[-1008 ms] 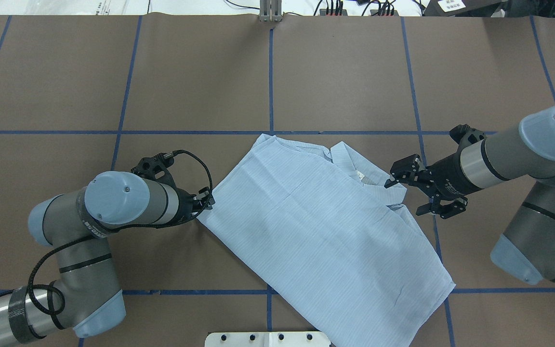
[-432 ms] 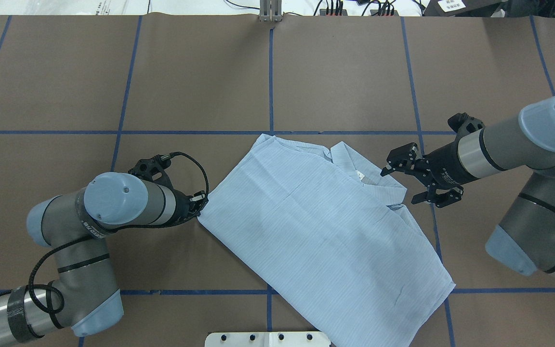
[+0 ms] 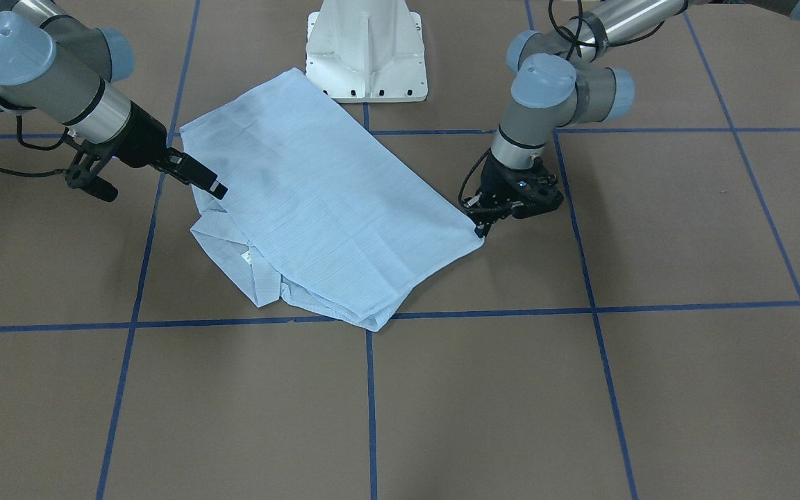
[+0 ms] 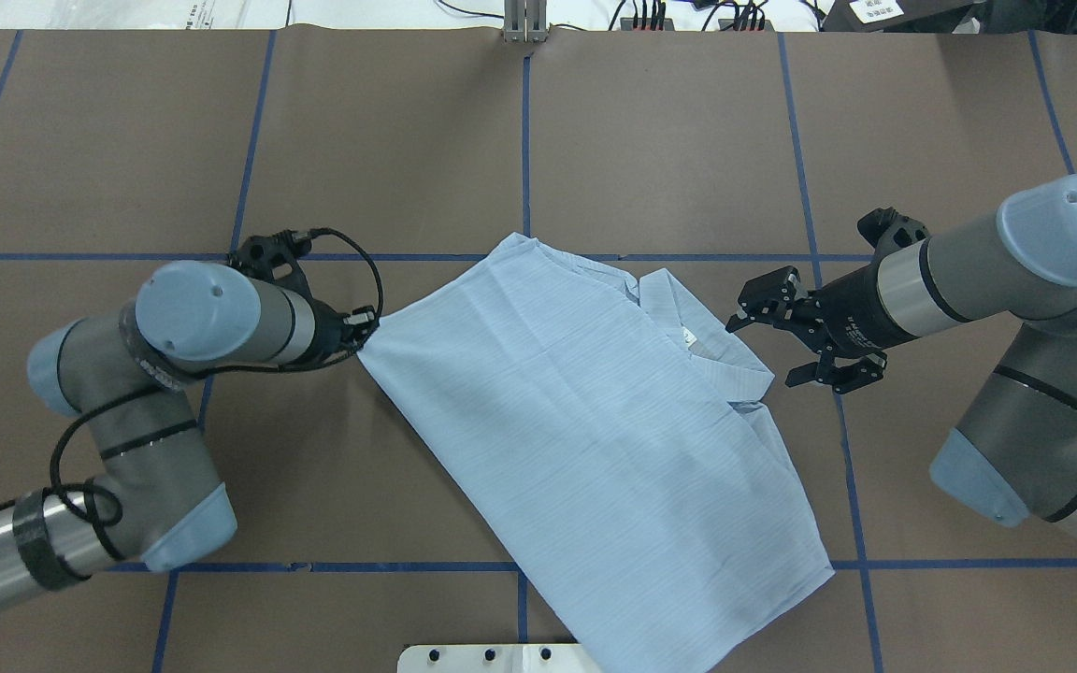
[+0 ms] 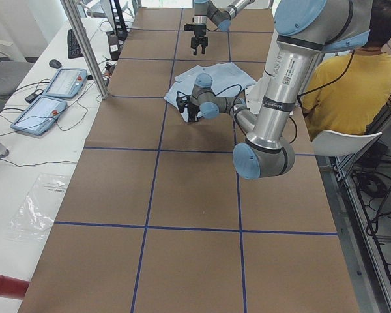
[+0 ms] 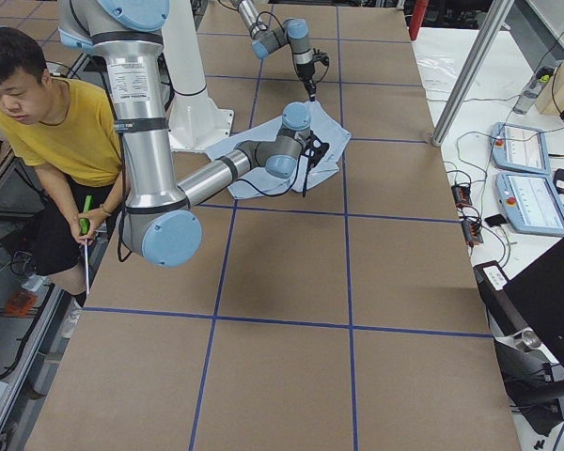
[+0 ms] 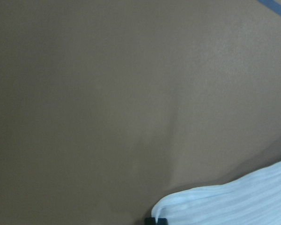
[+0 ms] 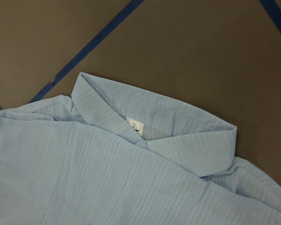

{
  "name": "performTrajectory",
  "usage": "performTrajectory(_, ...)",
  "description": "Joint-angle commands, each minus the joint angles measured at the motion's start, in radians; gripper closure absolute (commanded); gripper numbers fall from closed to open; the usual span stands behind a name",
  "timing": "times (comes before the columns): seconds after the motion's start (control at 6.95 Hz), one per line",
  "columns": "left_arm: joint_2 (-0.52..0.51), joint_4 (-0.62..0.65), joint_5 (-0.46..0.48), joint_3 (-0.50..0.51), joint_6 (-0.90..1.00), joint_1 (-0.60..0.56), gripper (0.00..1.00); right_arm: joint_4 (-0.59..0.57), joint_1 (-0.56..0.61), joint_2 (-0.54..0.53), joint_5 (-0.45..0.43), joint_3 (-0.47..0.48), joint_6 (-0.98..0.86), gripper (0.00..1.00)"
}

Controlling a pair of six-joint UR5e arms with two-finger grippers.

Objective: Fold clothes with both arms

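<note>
The light-blue striped shirt [image 4: 585, 421] lies folded and slanted on the brown table, collar [image 4: 702, 341] toward the right arm. My left gripper [image 4: 363, 329] is shut on the shirt's left corner, low at the table; the front view shows it pinching that corner [image 3: 480, 229]. The left wrist view shows the held corner [image 7: 243, 206] at the bottom edge. My right gripper [image 4: 765, 352] is open and empty, just off the collar's right side, above the table. The right wrist view shows the collar with its white label [image 8: 135, 125].
The white pedestal base [image 3: 365, 55] stands at the near table edge, with the shirt's hem beside it. Blue tape lines [image 4: 524, 140] grid the table. A person in a yellow shirt [image 6: 56, 122] sits beside the robot. Teach pendants [image 5: 52, 98] lie on the side table.
My left gripper has pulled the shirt's corner left and away from the robot, and the whole shirt slid with it. My right gripper moved slightly left and farther out, still open.
</note>
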Motion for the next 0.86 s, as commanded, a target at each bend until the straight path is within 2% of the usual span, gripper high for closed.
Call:
performTrajectory(0.0, -0.217, -0.279, -0.004, 0.453, 0.119, -0.181, 1.0, 0.001, -0.001, -0.001, -0.011, -0.005, 0.0, 0.0)
performTrajectory(0.14, -0.33, -0.417, -0.008, 0.667, 0.124, -0.221, 1.0, 0.001, -0.008, 0.002, -0.013, -0.007, 0.0, 0.0)
performTrajectory(0.29, -0.403, -0.418, -0.008, 0.729, 0.124, -0.247, 1.0, 0.001, -0.011, 0.009, -0.014, -0.007, 0.0, 0.0)
performTrajectory(0.43, -0.405, -0.417, -0.007, 0.728, 0.123, -0.249, 1.0, 0.001, -0.017, 0.033, -0.016, -0.011, 0.002, 0.0)
performTrajectory(0.58, -0.402, -0.421, -0.008, 0.725, 0.123, -0.25, 0.76, 0.001, -0.035, 0.05, -0.037, -0.011, 0.002, 0.0)
performTrajectory(0.72, -0.388, -0.424, -0.01, 0.691, 0.124, -0.253, 0.55, 0.001, -0.081, 0.074, -0.113, -0.005, 0.012, 0.0)
